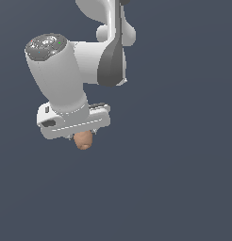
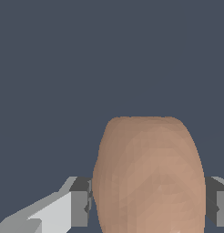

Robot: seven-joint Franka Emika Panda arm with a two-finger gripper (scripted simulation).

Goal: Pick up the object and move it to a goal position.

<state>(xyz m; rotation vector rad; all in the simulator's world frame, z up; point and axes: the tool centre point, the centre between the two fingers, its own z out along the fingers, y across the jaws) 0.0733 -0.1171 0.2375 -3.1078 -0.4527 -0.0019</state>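
The object (image 1: 83, 140) (a smooth tan-brown egg-shaped lump) sits clamped in my end effector (image 1: 83, 137), a dark pad (image 2: 81, 207) pressed against each of its sides in the wrist view. In the exterior view it pokes out beneath my white hand, left of centre over the plain grey-blue surface (image 1: 184, 179).

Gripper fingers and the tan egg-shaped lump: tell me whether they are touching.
Touching. The wrist view shows the tan lump filling the span between the gripper's fingers, with both dark pads flush against its sides and no gap.
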